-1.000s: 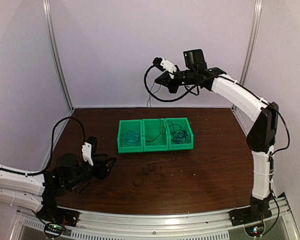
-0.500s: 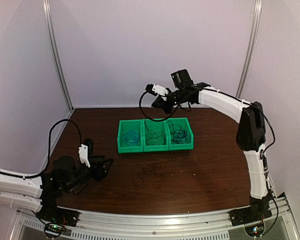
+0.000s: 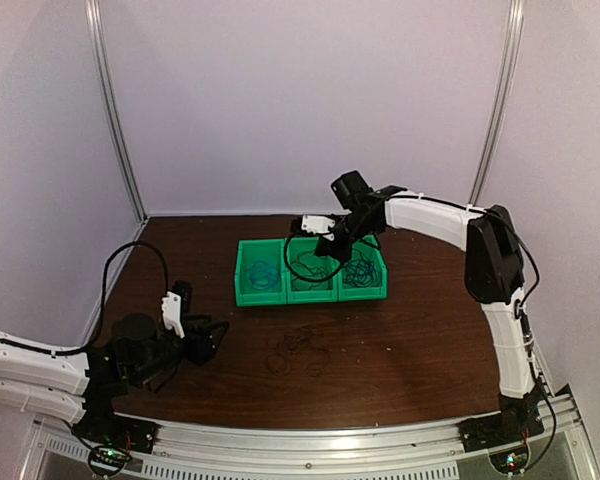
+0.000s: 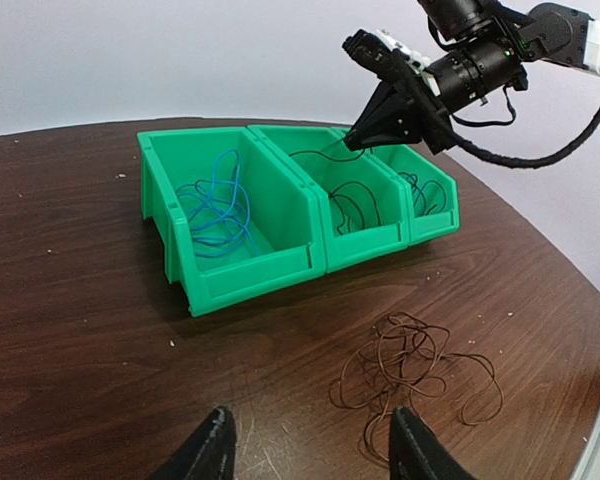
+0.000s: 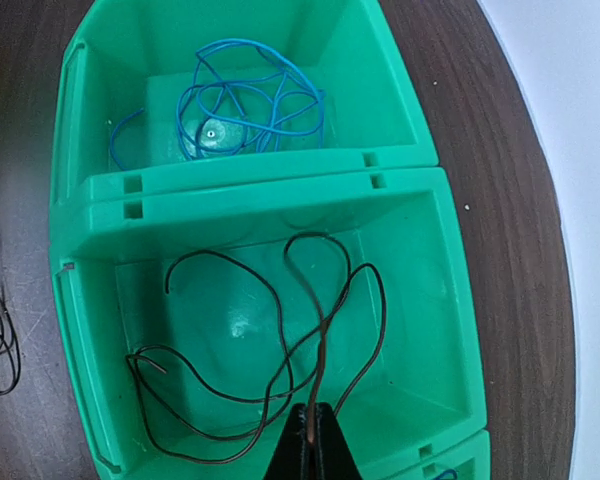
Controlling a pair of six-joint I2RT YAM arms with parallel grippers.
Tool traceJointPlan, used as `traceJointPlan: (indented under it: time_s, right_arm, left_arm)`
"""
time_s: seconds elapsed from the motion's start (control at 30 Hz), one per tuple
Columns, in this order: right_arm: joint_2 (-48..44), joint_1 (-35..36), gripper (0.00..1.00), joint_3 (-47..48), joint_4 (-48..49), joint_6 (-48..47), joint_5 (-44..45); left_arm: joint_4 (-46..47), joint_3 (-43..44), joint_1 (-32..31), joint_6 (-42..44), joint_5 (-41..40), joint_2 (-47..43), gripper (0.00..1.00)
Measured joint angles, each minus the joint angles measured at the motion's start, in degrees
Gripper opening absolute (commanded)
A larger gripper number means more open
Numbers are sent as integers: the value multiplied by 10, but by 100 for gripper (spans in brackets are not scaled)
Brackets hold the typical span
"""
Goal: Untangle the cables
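Brown tabletop (image 3: 430,330), green bin (image 4: 250,275) at its back. Our right gripper (image 5: 310,445) is pinched on a black cable (image 5: 323,335) dangling into the bin's middle compartment. Our left gripper (image 4: 310,450) waits with jaws apart and empty, in front of the bin by the tangle (image 4: 415,370). We reckon springy loops could hop the divider onto the blue cable (image 5: 245,100).

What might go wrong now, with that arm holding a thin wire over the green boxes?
The right gripper pinches the thin black wire only at its fingertips, so it may slip out early. The springy loops lie close to the wall of the middle green plastic bin and might spill over it on release. The dark tangle of cables on the dark wooden table looks knotted; pulling one strand may drag the whole clump.
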Motion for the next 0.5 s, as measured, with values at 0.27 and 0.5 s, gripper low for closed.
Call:
traceJointPlan:
  time_s: [0.27,0.5]
  right_arm:
    - [51,42,20,17,-26,1,35]
    - [34,46,48,16,-57,21,34]
  left_arm:
    - [0,0,0,0,6,15,54]
    - [0,1,0,1,10,20,55]
